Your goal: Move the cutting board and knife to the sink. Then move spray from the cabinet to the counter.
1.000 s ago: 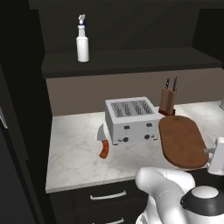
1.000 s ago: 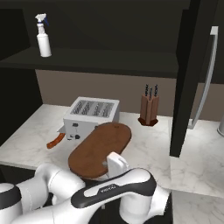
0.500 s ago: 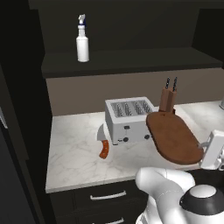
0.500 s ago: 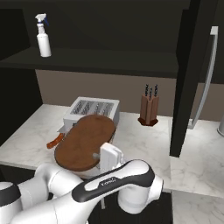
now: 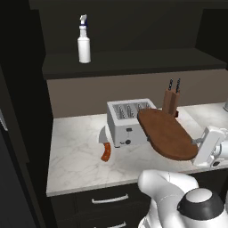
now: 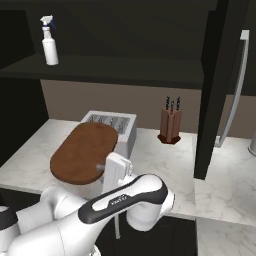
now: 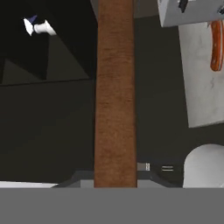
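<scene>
We see the claw (image 5: 199,143) pressed together on one rounded end of the cutting board (image 5: 167,132) and holding it up in the air, tilted, above the table (image 5: 80,153). In the left base view the far end of the board reaches over the toaster (image 5: 127,121) and comes near the knife block (image 5: 171,99); we cannot tell if it touches either. In the hand view the board (image 7: 115,92) runs as a narrow brown band straight up from the claw.

The knife (image 5: 105,149) lies flat on the table just beside the left side of the toaster, with the orange-red handle toward the front edge — bare marble is open to its left and before it. The spray (image 5: 83,40) stands upright on the dark shelf of the cabinet (image 6: 222,75), well apart from the board, with free shelf on its right. In the right base view the table to the right of the knife block (image 6: 170,121) is bare up to the cabinet's black front.
</scene>
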